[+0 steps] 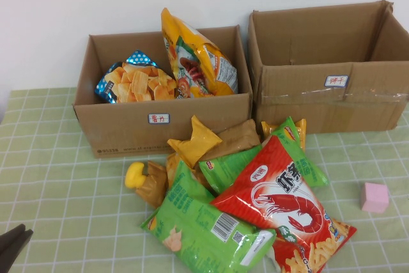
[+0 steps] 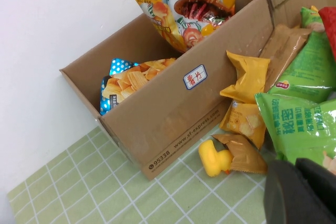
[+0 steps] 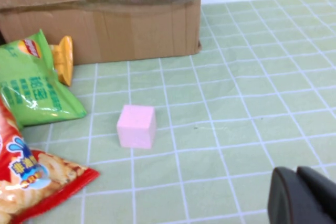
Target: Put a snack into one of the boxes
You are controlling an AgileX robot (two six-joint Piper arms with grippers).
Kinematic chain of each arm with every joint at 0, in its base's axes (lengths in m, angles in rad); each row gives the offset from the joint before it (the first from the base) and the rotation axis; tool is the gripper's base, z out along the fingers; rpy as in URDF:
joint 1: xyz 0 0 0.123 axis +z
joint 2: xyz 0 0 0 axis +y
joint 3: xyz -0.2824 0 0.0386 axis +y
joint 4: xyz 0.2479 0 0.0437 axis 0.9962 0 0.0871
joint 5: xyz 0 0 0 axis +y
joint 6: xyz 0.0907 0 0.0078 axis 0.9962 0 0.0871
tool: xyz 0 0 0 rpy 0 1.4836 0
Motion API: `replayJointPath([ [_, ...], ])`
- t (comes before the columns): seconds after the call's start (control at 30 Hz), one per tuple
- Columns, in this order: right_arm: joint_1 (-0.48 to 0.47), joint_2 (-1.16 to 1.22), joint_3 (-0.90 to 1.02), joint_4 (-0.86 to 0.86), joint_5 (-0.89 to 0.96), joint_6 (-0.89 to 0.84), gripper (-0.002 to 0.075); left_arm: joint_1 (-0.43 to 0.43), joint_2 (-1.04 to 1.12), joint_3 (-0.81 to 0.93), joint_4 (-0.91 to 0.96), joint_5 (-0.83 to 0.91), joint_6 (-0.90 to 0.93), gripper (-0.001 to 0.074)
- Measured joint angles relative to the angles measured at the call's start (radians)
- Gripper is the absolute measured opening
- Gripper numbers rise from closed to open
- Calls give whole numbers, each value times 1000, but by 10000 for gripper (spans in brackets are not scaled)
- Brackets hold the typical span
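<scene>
A pile of snack bags lies in front of two cardboard boxes: a red shrimp-chip bag (image 1: 281,206), green bags (image 1: 204,225), yellow (image 1: 193,142) and brown packets (image 1: 233,139). The left box (image 1: 128,126) holds a yellow bag (image 1: 198,59) and a blue chip bag (image 1: 134,81). The right box (image 1: 332,100) shows nothing inside. My left gripper (image 1: 13,244) is shut and empty at the near left corner; in its wrist view (image 2: 296,192) it hangs near a green bag (image 2: 302,124). My right gripper (image 3: 299,198) is shut and empty, out of the high view.
A pink cube (image 1: 374,196) sits on the green checked cloth right of the pile, also in the right wrist view (image 3: 136,125). A yellow rubber duck (image 1: 135,174) lies at the pile's left edge, beside a brown packet (image 2: 241,153). A white wall stands behind the boxes.
</scene>
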Motion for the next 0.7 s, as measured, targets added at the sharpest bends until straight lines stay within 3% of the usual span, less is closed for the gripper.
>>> replayJointPath([
  [0.23,19,0,0,-13,9,117,-2,0,0,0,0,0,0,-1],
  [0.7,21,-4,0,-16,9,133,-2,0,0,0,0,0,0,-1],
])
